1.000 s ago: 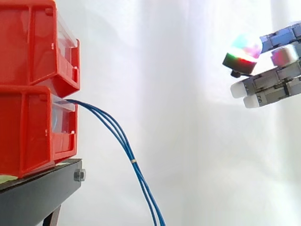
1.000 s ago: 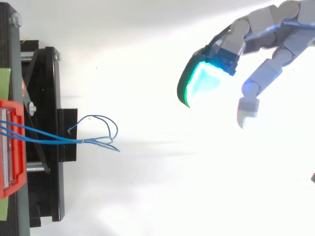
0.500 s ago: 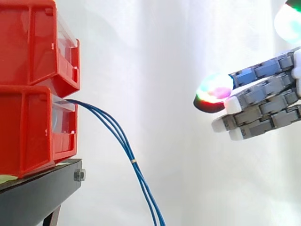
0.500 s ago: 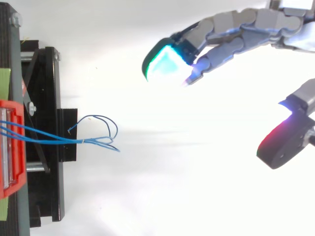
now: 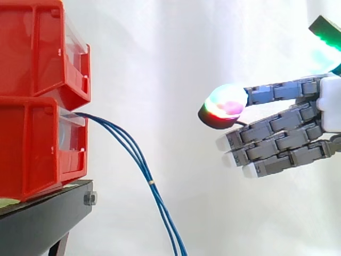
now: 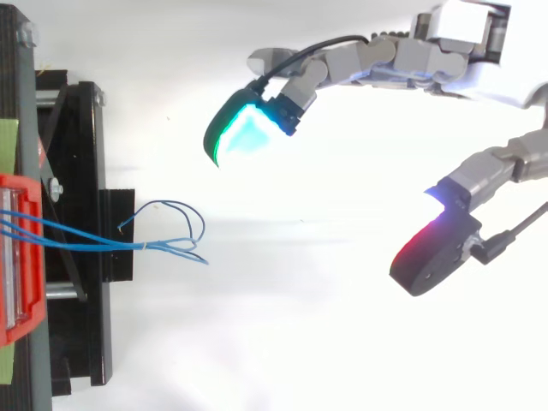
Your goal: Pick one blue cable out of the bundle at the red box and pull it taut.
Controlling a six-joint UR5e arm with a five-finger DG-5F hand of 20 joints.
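A white curtain (image 5: 176, 80) hangs behind everything. At the left side stand two red bins, one on top of the other: the upper bin (image 5: 37, 53) and the lower bin (image 5: 32, 149), both resting on a black stand (image 5: 42, 218).

From the right comes the robot hand (image 5: 287, 144). Its fingers are stretched out almost straight and point toward the bins, and the thumb (image 6: 488, 167) is spread wide away from them, so the hand is open and holds nothing. One fingertip pad (image 5: 224, 104) glows green and red in the side view, and cyan from above. The thumb pad (image 6: 428, 257) glows red.

The bundle of blue cables (image 5: 133, 154) comes out of the front of the lower bin and hangs down in a slack curve. It is well apart from the hand. From above, the free ends (image 6: 184, 227) make loose loops just past the stand. A small pale band (image 5: 152, 182) holds the cables together lower down.
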